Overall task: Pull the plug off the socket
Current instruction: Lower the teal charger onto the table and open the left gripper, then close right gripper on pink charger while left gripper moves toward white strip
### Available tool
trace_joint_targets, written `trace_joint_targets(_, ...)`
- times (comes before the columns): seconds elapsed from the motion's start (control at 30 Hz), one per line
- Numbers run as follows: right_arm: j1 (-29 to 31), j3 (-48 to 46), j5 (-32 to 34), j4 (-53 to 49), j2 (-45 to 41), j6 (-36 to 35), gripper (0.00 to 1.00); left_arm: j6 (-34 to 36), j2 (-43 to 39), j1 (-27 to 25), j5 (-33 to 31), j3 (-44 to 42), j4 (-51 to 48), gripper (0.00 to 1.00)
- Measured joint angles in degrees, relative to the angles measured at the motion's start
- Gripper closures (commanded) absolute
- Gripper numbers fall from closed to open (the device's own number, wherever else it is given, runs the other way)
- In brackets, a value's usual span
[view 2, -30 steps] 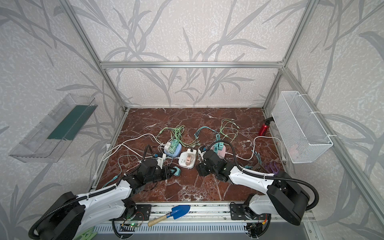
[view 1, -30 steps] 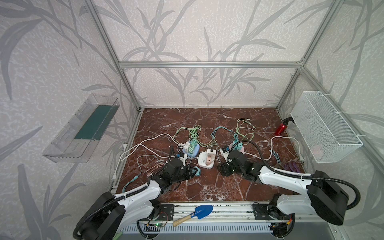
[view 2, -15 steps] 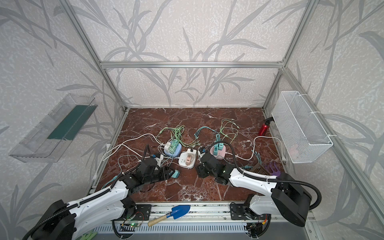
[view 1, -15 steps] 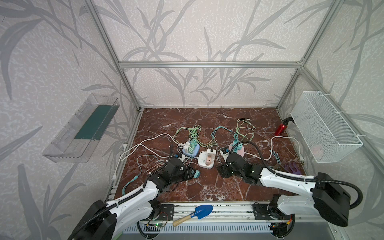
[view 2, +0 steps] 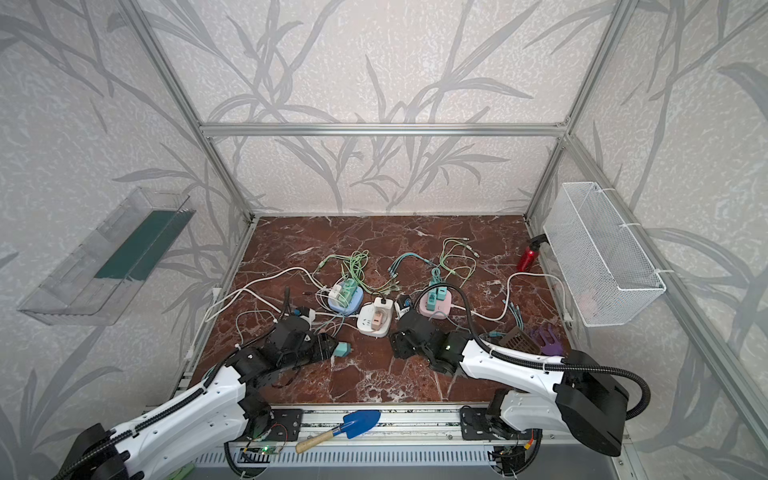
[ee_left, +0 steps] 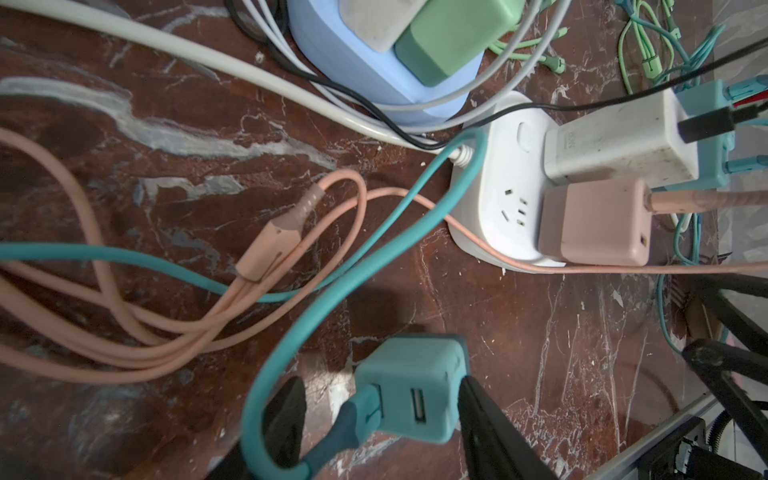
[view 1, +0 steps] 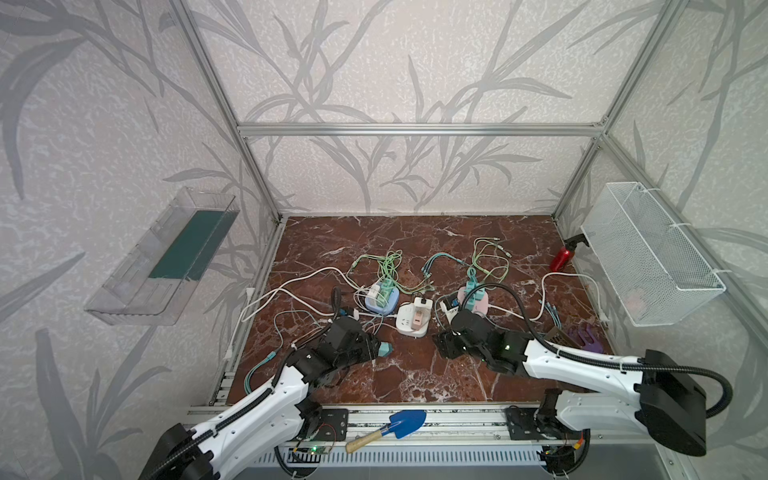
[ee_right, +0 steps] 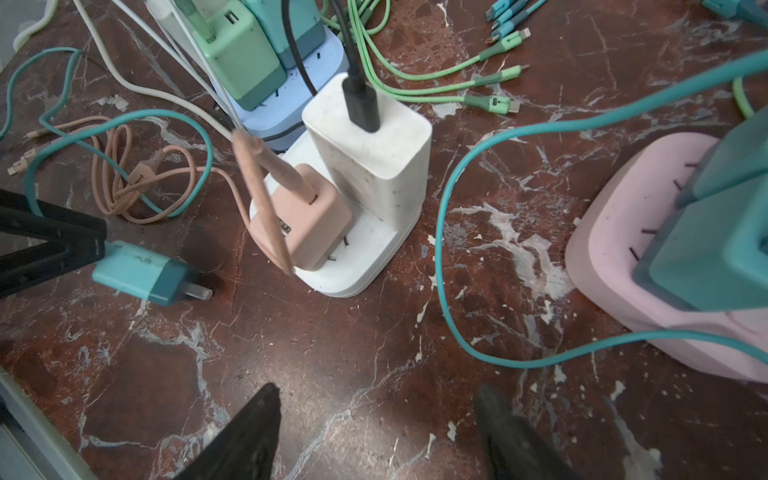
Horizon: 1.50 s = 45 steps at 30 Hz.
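Note:
The teal plug (ee_left: pixel 411 390) lies free on the marble, its prongs bare (ee_right: pixel 199 293), a short way in front of the white socket (view 1: pixel 413 320) (ee_left: pixel 498 195). My left gripper (ee_left: pixel 380 384) is open around the plug: one finger rests against its side, the other stands apart by the teal cable. In both top views the plug (view 1: pixel 384 350) (view 2: pixel 343 349) sits at that gripper's tips. A pink plug (ee_right: pixel 307 216) and a white charger (ee_right: pixel 374 141) stand in the white socket. My right gripper (ee_right: pixel 378 390) is open over bare marble in front of the socket.
A blue socket (view 1: pixel 380 297) with green plugs stands behind the white one, a pink socket (view 1: pixel 473 299) with teal plugs to its right. Loose cables (ee_left: pixel 166 291) cover the floor. A red bottle (view 1: pixel 561 257) and wire basket (view 1: pixel 648 253) are at right, a blue trowel (view 1: pixel 399 424) on the front rail.
My left gripper has opened and let go of the teal plug, which now rests on the marble. The right gripper has shifted slightly and stays open.

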Motion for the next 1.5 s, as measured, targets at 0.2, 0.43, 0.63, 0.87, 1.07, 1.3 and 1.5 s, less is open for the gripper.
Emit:
trace_joint_targets(0.2,0.1,0.0,0.0,-0.1,0.0,0.2,0.26,-0.1,3.3,-0.5,0.5,0.5,0.2,0.40)
trace_joint_targets(0.43,0.2,0.0,0.2,-0.4,0.0,0.2,0.26,-0.1,1.1,-0.8,-2.7,2.5,-5.8,0.34)
trace_joint_targets(0.63,0.2,0.0,0.5,-0.8,0.0,0.2,0.26,-0.1,-1.5,-0.9,-5.9,3.3,-12.4,0.32)
trace_joint_targets(0.87,0.5,0.3,0.6,-1.4,-0.3,0.1,0.26,0.5,-4.4,-0.9,-9.8,5.9,-19.3,0.33)
trace_joint_targets(1.07,3.3,1.8,1.6,-1.6,-0.5,1.7,0.26,3.6,-3.5,-1.2,-11.9,11.3,-19.7,0.37)
trace_joint_targets(1.3,6.2,5.4,3.4,-1.5,3.5,6.0,0.25,8.2,7.6,-1.3,-11.0,15.9,-13.6,0.44)
trace_joint_targets(1.5,6.4,9.0,5.4,-1.9,10.5,9.1,0.24,10.9,16.3,-1.4,-8.0,18.0,-6.3,0.47)
